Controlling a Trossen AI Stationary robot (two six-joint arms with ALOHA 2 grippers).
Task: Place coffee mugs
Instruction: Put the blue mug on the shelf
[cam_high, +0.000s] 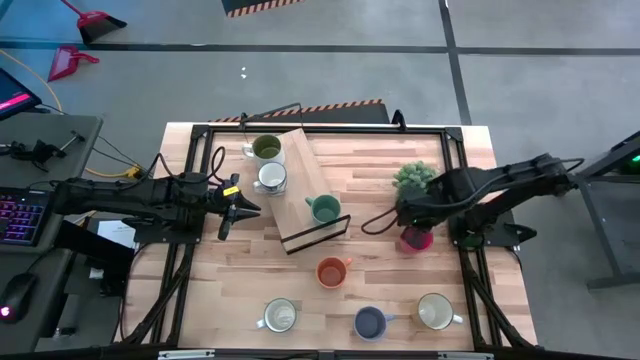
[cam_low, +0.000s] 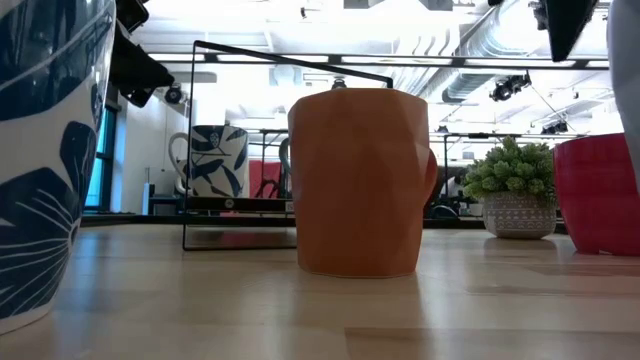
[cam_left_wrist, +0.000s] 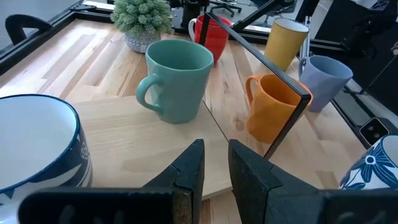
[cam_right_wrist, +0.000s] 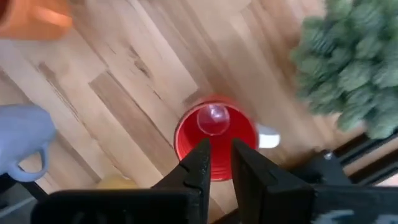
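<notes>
Olive (cam_high: 266, 149), white (cam_high: 271, 177) and teal (cam_high: 323, 208) mugs stand on the wooden board of a black wire rack (cam_high: 300, 160). Orange (cam_high: 332, 271), white (cam_high: 280, 316), blue (cam_high: 370, 322) and cream (cam_high: 435, 311) mugs stand upright on the table. The red mug (cam_right_wrist: 214, 134) stands beside the potted plant (cam_high: 414, 178). My right gripper (cam_right_wrist: 219, 152) hovers straight above the red mug, fingers pointing down with a narrow gap; the low view shows air between it and the mug (cam_low: 600, 195). My left gripper (cam_left_wrist: 216, 155) stays level at the rack's left side, narrowly open, facing the teal mug (cam_left_wrist: 177, 81).
The rack's black frame bar (cam_left_wrist: 261, 68) runs between the teal mug and the orange mug (cam_left_wrist: 273, 109). The plant (cam_right_wrist: 348, 68) is close beside the red mug. Bare wood lies left of the orange mug (cam_high: 250, 265). The table has a black rail around its edge (cam_high: 460, 150).
</notes>
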